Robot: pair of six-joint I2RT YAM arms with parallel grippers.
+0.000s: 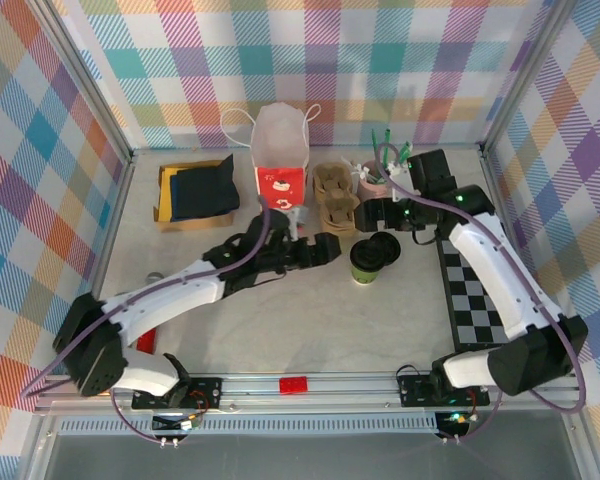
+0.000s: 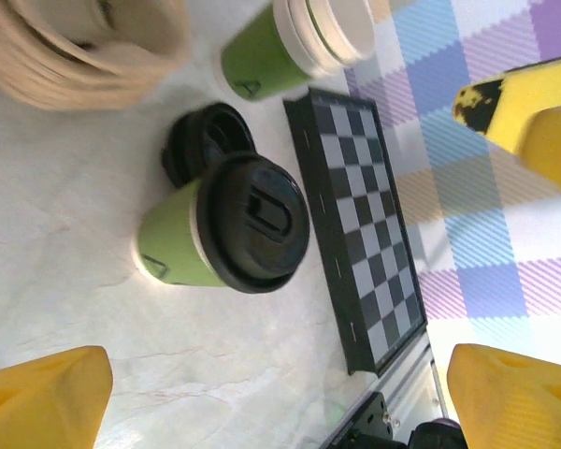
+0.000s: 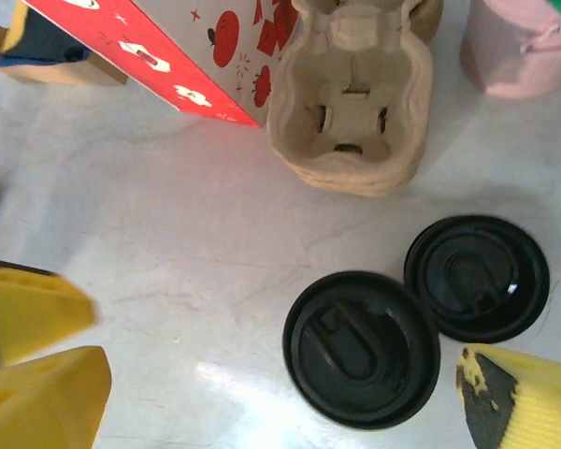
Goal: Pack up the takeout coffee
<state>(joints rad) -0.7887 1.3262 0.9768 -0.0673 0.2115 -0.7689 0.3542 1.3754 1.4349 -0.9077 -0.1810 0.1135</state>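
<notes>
Nearest, at the bottom of the overhead frame, a small red block (image 1: 293,385) is lying on the near edge of the counter (image 1: 280,320) between my two arm bases. Above it, I am reaching my left tool (image 2: 280,400) in from the lower left towards the centre; its yellow fingers (image 2: 47,398) are standing wide apart at the bottom corners of the left wrist view, gripping nothing. Just right of it in the overhead frame, the takeout coffee (image 1: 365,264) is standing upright on the counter with its black lid on, touching neither tool. A loose black lid (image 1: 385,247) is lying right beside the cup, on its upper right. A checkerboard (image 1: 475,290) is lying at the right of the frame, partly under my right arm. I am holding my right tool (image 3: 280,383) over the cup, fingers spread wide and empty. Higher in the frame, the brown cup carrier (image 1: 335,195) is sitting between a red and white paper bag (image 1: 280,150) and a pink cup of green straws (image 1: 372,180). At the upper left, a shallow box (image 1: 195,192) is holding dark cloth.
</notes>
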